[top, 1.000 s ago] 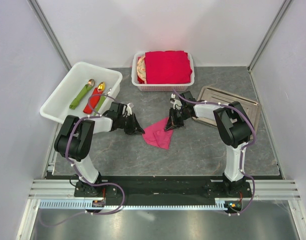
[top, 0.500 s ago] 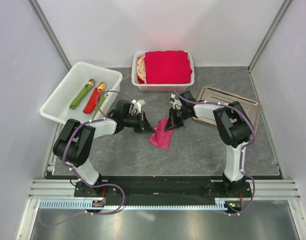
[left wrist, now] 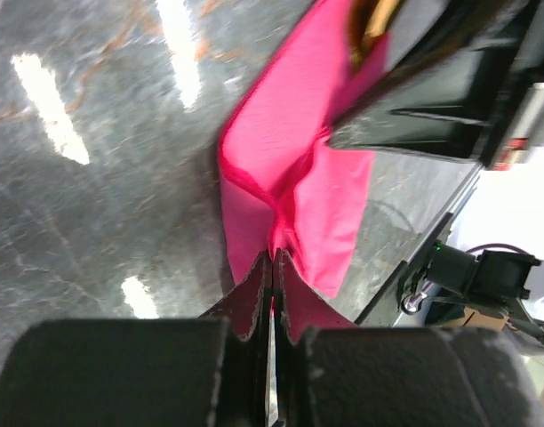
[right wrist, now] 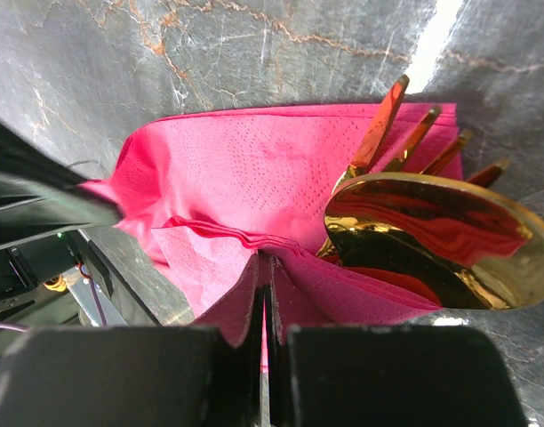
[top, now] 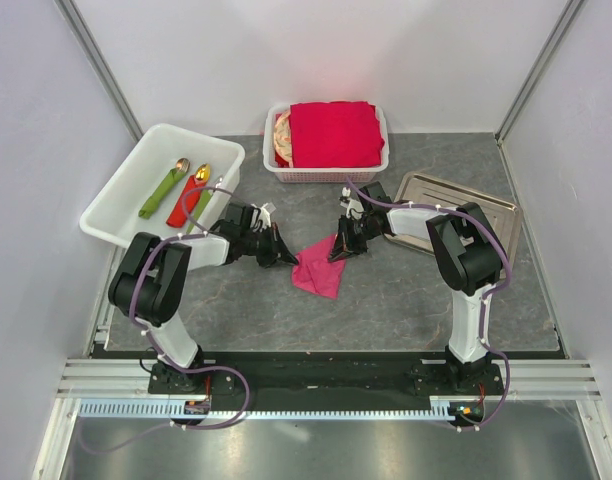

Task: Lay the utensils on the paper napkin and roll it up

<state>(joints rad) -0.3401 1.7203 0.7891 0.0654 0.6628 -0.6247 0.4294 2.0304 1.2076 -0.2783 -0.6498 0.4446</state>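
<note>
One grey marbled table (top: 406,300) is carrying the whole set, and the work is sitting at its middle, where both arms can reach.

One white bin (top: 104,215) is sitting at the far left, holding gold spoons wrapped in green and red bundles (top: 181,188). These are probably finished examples, parked out of the way.

One white basket (top: 326,173) is standing at the back, stocking a thick stack of red napkins (top: 334,133).

One metal tray (top: 498,212) is lying at the right, just beyond the right arm's elbow.

Two arms are reaching inward from either side.

One paper napkin (top: 318,272), magenta, is lying between them. It is sitting folded over and bunched, not flat, because each side is being pinched.

Left gripper (left wrist: 272,267): its fingers are pressing together on a pleat at the napkin's edge, apparently drawing that side over the contents.

Right gripper (right wrist: 265,285): its fingers are likewise clamping tight on a fold of the same sheet, probably anchoring it so the paper does not slide while the other side is being worked.

Several utensils (right wrist: 405,191), gold, are lying inside the napkin on the right gripper's side. A spoon (right wrist: 441,236) is showing its bowl, and slim gold ends (right wrist: 383,124) are fanning out behind it on the pink paper.

Placing is looking done. Rolling is looking begun but loose. Thin paper is risking a tear under two opposed pinches, so the next pull is calling for gentleness.
</note>
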